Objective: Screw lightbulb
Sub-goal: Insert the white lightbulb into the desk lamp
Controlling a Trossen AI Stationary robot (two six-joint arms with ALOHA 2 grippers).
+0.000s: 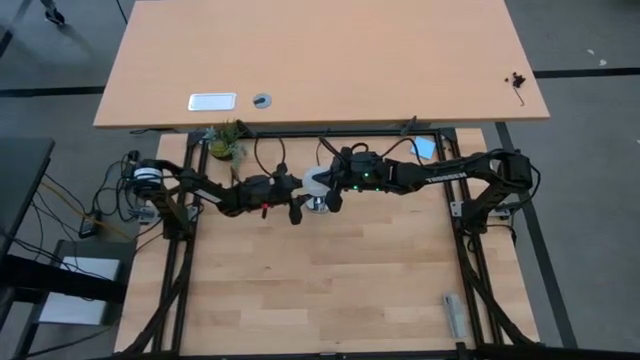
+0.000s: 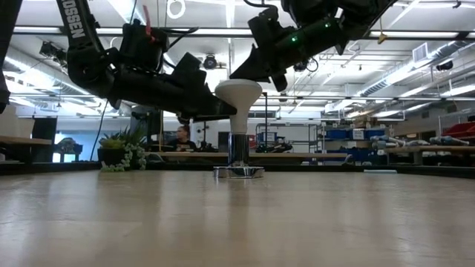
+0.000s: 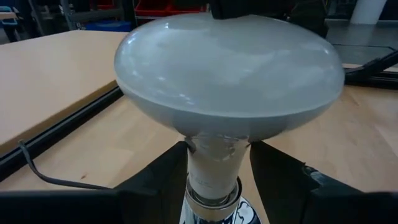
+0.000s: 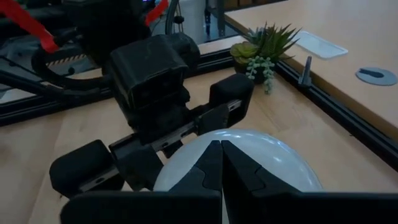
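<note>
The white lightbulb (image 2: 237,90) stands upright, globe up, its narrow base in the round silver socket (image 2: 238,172) on the table; it also shows in the high view (image 1: 315,180). My left gripper (image 3: 219,163) comes from the table's left and is part open around the bulb under the globe (image 3: 230,62). My right gripper (image 4: 221,163) comes from the right with its fingers shut, their tips just above the top of the globe (image 4: 249,155). The socket's black cord (image 3: 50,180) trails across the table. My left gripper has the bulb's tapering neck (image 3: 217,155), just below the globe, between its two open fingers (image 3: 163,180). The fingers come level from the table's left and lie across the upright neck. The bulb stands upright in the socket. My right gripper's shut fingers (image 4: 205,171) are at the top of the globe from above; I cannot tell whether they touch it.
A small potted plant (image 1: 225,143) stands at the far left of the table, close behind the left arm. A second, lighter table (image 1: 320,60) stands beyond the far edge. A grey object (image 1: 455,315) lies near the front right corner.
</note>
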